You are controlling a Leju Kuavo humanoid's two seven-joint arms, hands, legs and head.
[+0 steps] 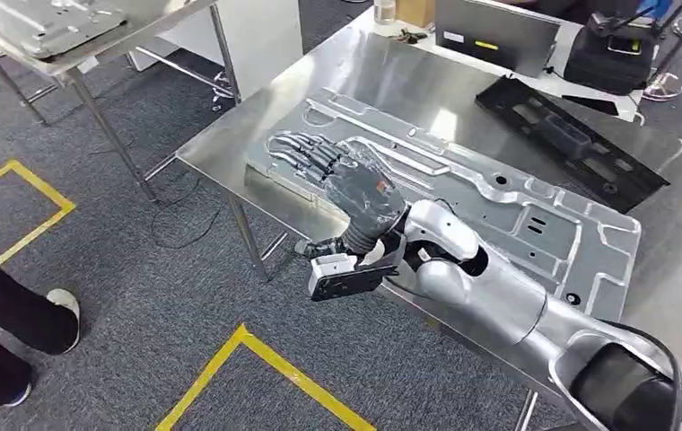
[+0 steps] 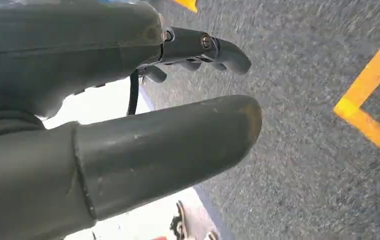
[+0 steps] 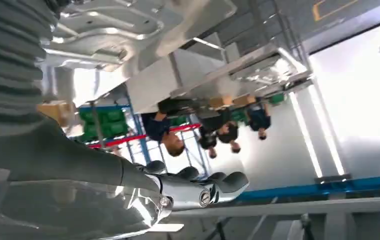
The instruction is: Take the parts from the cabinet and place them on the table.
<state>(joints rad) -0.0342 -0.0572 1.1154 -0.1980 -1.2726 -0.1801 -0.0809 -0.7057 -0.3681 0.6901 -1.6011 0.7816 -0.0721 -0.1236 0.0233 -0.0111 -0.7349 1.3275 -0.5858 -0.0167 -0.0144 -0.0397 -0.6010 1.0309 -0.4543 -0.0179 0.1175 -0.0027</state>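
A large stamped sheet-metal part lies flat on the steel table, reaching from its near left corner towards the right. My right hand hovers above the part's left end with fingers stretched out in the air; nothing shows it clamped around the metal. In the right wrist view the right hand's fingers are in open air, well apart from the part's shiny surface. My left hand hangs over grey carpet, thumb and fingers apart, holding nothing.
A black plastic part, a grey box and a black device stand further back on the table. A second table with a metal part is at far left. A person's shoes and yellow floor tape are nearby.
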